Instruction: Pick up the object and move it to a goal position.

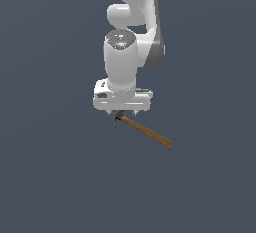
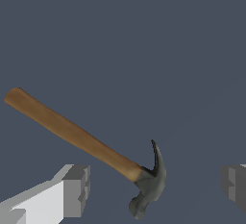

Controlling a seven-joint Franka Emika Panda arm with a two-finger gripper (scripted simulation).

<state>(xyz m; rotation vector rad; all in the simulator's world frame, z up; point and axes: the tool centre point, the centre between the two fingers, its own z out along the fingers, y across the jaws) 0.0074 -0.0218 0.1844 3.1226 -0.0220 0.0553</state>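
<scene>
Seemingly poised for the grasp, the arm in the exterior view hangs straight down with its gripper point(image 1: 123, 113) directly over the head end of the hammer point(image 1: 145, 131), whose brown handle point(image 1: 150, 133) runs away toward the exterior view's right and lower edge over the plain grey counter point(image 1: 50, 177); whether the fingertips touch the tool cannot be told from here. From the wrist view the jaws stand wide apart, one grey finger pad point(image 2: 77, 189) on the handle's side and the other at the opposite edge, with the dark claw head point(image 2: 149, 184) lying between them and nothing clamped. The hammer point(image 2: 96, 146) lies flat and angled across the gap. My judgement: closing here would catch the irregular head or neck, far from the handle's middle, so the long handle could swing down, twist in the grip, or slip free on lifting.
</scene>
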